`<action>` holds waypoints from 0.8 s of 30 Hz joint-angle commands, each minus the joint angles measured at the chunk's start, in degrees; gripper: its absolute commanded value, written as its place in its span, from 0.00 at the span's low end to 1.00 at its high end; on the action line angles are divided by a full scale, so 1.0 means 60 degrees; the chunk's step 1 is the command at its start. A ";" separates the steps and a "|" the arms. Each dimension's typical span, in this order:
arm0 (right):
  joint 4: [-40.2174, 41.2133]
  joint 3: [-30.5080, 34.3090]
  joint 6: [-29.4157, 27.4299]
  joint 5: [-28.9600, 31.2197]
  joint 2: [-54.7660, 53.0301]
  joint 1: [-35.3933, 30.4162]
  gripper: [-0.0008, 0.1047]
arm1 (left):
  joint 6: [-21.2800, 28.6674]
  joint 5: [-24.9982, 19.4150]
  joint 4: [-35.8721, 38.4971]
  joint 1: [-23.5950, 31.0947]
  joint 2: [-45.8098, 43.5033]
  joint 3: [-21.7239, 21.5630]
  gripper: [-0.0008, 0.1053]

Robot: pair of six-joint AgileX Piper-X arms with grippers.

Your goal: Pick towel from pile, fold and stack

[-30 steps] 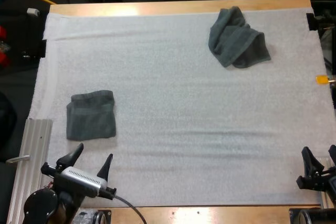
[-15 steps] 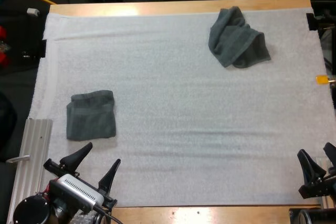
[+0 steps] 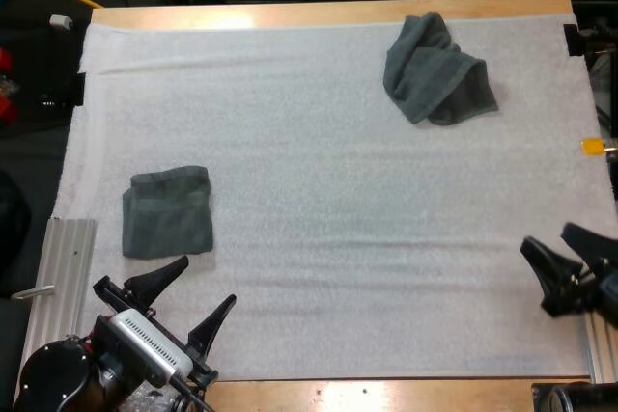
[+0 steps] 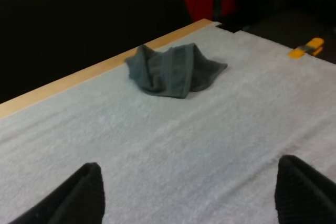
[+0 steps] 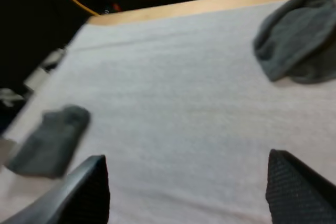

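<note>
A crumpled dark grey-green towel (image 3: 436, 70) lies at the mat's far right; it is also ahead in the left wrist view (image 4: 173, 70) and in the right wrist view (image 5: 299, 35). A folded towel (image 3: 168, 211) rests on the mat's left side, seen too from the right wrist (image 5: 50, 140). My left gripper (image 3: 198, 298) hovers open over the mat's near left edge, just in front of the folded towel. My right gripper (image 3: 565, 250) stands open at the mat's near right edge, holding nothing.
A ribbed metal rail (image 3: 58, 296) runs along the table's left side near my left arm. The white mat (image 3: 328, 200) stretches bare between the two towels. The table's wooden far edge (image 3: 290, 14) borders dark space.
My left gripper has moved up and slightly right and turned to the right. My right gripper has moved up and inward over the mat's right edge and turned left.
</note>
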 commanded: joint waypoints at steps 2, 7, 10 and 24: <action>-0.0691 -0.0086 0.0406 -0.0213 0.0412 -0.0042 0.59 | -0.0037 0.0098 -0.0176 -0.0079 0.0012 -0.0085 0.62; -0.1837 -0.0086 0.1424 -0.0106 0.1701 -0.0042 0.59 | -0.0037 0.0151 -0.0176 -0.0077 0.0012 -0.0080 0.62; -0.2423 -0.0086 0.2003 0.0049 0.2431 -0.0042 0.59 | -0.0037 0.0151 -0.0176 -0.0077 0.0012 -0.0080 0.62; -0.4484 -0.0242 0.3729 0.0873 0.6017 0.0123 0.59 | -0.0246 0.0151 -0.0176 -0.0077 0.0012 -0.0080 0.62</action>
